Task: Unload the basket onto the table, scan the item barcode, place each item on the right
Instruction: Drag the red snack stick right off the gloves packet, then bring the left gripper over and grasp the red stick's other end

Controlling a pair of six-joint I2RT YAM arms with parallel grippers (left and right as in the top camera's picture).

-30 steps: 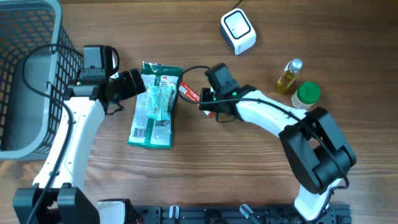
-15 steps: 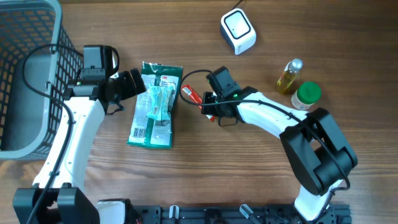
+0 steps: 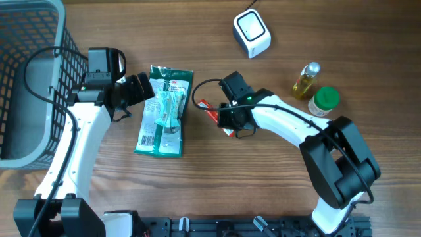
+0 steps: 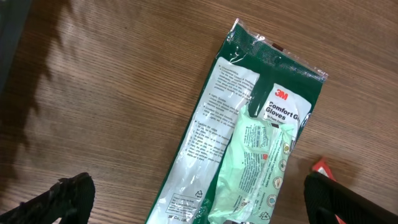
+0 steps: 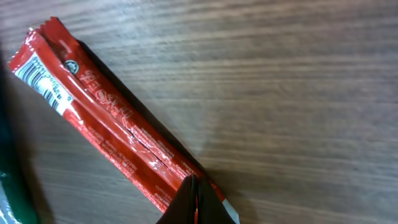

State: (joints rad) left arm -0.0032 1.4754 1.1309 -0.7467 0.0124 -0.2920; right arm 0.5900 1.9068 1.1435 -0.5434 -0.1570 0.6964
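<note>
Right gripper is clenched on the near end of the red stick packet, pinching the body just short of the crimped tail. The rest of the packet lies flat on the table. That end grip looks deliberate: it leaves the barcode at the free end uncovered and facing up, ready to be shown to a reader.

The packet runs at a slant just right of the glove pack, its barcode end nearest the pack but apart from it. A lift straight up should clear the pack's edge, whereas a drag toward it could catch the film.

Left gripper hangs spread wide and empty over the glove pack's upper left edge, holding nothing and out of the packet's way.

Beyond the glove pack and off to its right sits the white scanner, with bare table between, so the carry there looks unobstructed. Farther right of the pack stand an oil bottle and a green-lidded jar, close enough to the right arm's elbow to mind on the swing. The wire basket is well left of the pack.
</note>
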